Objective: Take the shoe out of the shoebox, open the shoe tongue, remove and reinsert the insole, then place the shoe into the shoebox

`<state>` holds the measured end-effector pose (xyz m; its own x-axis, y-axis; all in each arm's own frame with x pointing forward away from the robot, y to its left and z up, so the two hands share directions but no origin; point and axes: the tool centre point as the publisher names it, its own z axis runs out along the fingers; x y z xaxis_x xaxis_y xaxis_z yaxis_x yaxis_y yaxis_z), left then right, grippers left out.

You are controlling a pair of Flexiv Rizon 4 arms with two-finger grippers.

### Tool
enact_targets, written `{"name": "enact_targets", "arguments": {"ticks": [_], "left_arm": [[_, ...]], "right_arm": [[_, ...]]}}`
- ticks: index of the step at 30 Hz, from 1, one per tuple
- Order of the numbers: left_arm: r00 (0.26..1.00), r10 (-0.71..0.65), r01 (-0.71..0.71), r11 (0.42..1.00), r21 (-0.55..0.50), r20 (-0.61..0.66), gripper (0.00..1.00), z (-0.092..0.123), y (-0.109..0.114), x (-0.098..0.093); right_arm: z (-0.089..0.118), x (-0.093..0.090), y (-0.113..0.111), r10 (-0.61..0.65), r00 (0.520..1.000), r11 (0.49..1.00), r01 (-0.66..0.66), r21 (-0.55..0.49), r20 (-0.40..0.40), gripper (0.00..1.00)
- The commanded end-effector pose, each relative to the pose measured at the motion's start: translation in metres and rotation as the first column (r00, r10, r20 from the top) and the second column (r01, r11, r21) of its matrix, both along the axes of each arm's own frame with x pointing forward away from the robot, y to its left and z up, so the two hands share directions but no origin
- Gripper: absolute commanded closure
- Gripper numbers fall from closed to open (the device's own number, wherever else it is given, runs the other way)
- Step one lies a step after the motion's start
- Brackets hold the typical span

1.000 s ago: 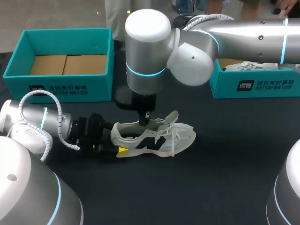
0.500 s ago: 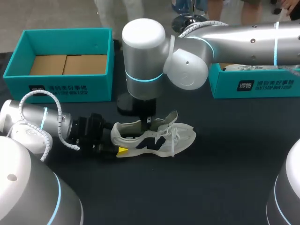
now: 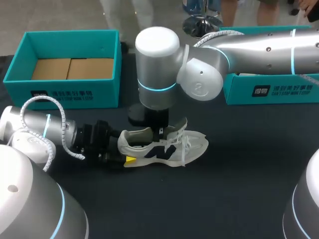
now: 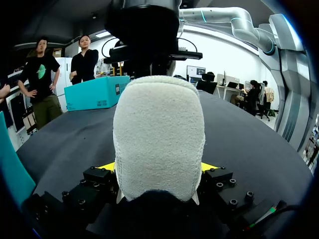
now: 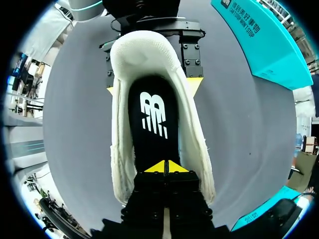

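Observation:
A white and grey sneaker lies on the dark table, toe to the right. My left gripper holds its heel: in the left wrist view the padded heel fills the gap between the yellow fingertips, which press it from both sides. My right gripper points straight down into the shoe's opening. In the right wrist view its tips are shut together, down against the black insole inside the shoe. The shoe's front part is hidden under the right gripper there.
An open teal shoebox with a cardboard floor stands at the back left. A second teal box stands at the back right, partly behind my right arm, with paper in it. Bare dark tabletop lies in front of the shoe.
My right arm has shifted a little to the right, and its gripper has moved down into the shoe's opening. The left gripper and the shoe have stayed put.

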<state>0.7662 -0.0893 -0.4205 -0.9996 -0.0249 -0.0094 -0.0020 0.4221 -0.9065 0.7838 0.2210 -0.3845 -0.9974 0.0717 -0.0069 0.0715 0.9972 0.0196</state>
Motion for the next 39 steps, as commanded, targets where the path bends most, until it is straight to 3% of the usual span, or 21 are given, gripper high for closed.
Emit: {"name": "enact_targets", "arguments": {"ticks": [1, 6, 7, 8, 9, 12, 20, 31, 39], "left_arm": [[1.000, 0.000, 0.000, 1.000, 0.004, 0.000, 1.00, -0.002, 0.000, 0.001], [1.000, 0.000, 0.000, 1.000, 0.004, 0.000, 1.00, -0.002, 0.000, 0.001], [1.000, 0.000, 0.000, 1.000, 0.004, 0.000, 1.00, -0.002, 0.000, 0.001], [1.000, 0.000, 0.000, 1.000, 0.004, 0.000, 1.00, -0.002, 0.000, 0.001], [1.000, 0.000, 0.000, 1.000, 0.004, 0.000, 1.00, -0.002, 0.000, 0.001], [1.000, 0.000, 0.000, 1.000, 0.004, 0.000, 1.00, -0.002, 0.000, 0.001], [1.000, 0.000, 0.000, 1.000, 0.004, 0.000, 1.00, -0.002, 0.000, 0.001], [1.000, 0.000, 0.000, 1.000, 0.004, 0.000, 1.00, -0.002, 0.000, 0.001], [1.000, 0.000, 0.000, 1.000, 0.004, 0.000, 1.00, -0.002, 0.000, 0.001]], "right_arm": [[-0.008, 0.006, 0.002, 0.000, 1.000, 1.000, 0.000, 0.002, -0.001, 1.00], [-0.010, 0.010, 0.004, 0.006, 1.000, 1.000, -0.006, 0.012, 0.000, 1.00], [-0.010, 0.012, 0.005, 0.009, 1.000, 1.000, -0.009, 0.013, -0.001, 0.96], [-0.011, 0.012, 0.005, 0.012, 1.000, 1.000, -0.012, 0.014, -0.003, 0.84], [-0.012, 0.013, 0.006, 0.017, 1.000, 1.000, -0.017, 0.015, -0.009, 0.79], [-0.015, 0.014, 0.006, 0.027, 0.999, 0.999, -0.026, 0.019, -0.027, 0.82], [-0.023, 0.013, 0.006, 0.036, 0.998, 0.999, -0.035, 0.017, -0.055, 0.79], [-0.033, 0.011, 0.009, 0.062, 0.991, 0.998, -0.058, 0.037, -0.120, 0.57], [-0.038, 0.000, 0.011, 0.082, 0.973, 0.995, -0.069, 0.068, -0.214, 0.59]]}}
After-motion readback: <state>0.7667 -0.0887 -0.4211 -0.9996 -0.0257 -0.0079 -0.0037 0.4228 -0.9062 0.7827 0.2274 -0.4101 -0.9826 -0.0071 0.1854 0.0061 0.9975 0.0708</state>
